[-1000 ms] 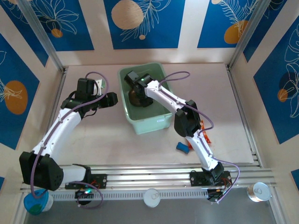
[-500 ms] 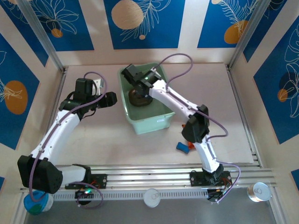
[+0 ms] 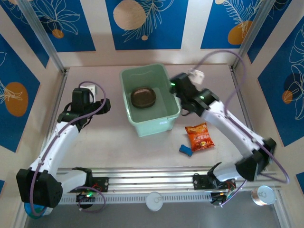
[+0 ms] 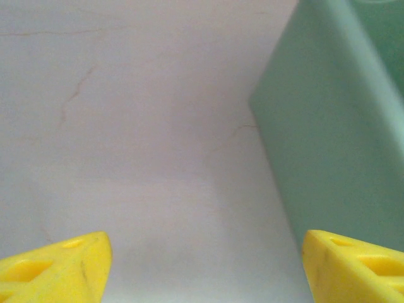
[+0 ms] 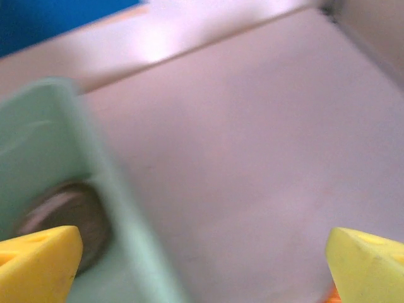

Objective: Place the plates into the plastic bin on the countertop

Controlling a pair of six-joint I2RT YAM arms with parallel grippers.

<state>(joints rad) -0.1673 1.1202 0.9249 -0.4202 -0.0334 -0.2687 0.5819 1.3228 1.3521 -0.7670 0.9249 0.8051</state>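
Bin (image 3: pixel 163 119): stands on the countertop (image 3: pixel 223 109), toward the far middle. Pale green, upright, with a white label on its near wall.

Plates (image 3: pixel 144 97): a dark brown stack lies flat on the bin floor, toward the far side. The count cannot be read. In the right wrist view the stack (image 5: pixel 66 211) shows blurred, just inside the bin wall (image 5: pixel 117 208).

Right gripper (image 3: pixel 175 87): at the bin's right rim, near the far right corner. The wrist view shows the gripper (image 5: pixel 202 268) with its yellow fingers (image 5: pixel 38 262) set wide apart and nothing between them. One finger is over the bin side and the other over bare countertop (image 5: pixel 252 158). Its height above the rim cannot be told.

Left gripper (image 3: pixel 107 105): left of the bin and pointing toward it, apart from its wall. The wrist view shows the gripper (image 4: pixel 202 268) with its fingers (image 4: pixel 53 268) spread and empty. Bare countertop (image 4: pixel 158 126) lies below them, and the bin's outer wall (image 4: pixel 334 145) is at the right.

Other items: an orange-red packet (image 3: pixel 199 136) lies flat to the near right of the bin, clear of it. A small blue item (image 3: pixel 185 150) lies just nearer than the packet, on its bin side.
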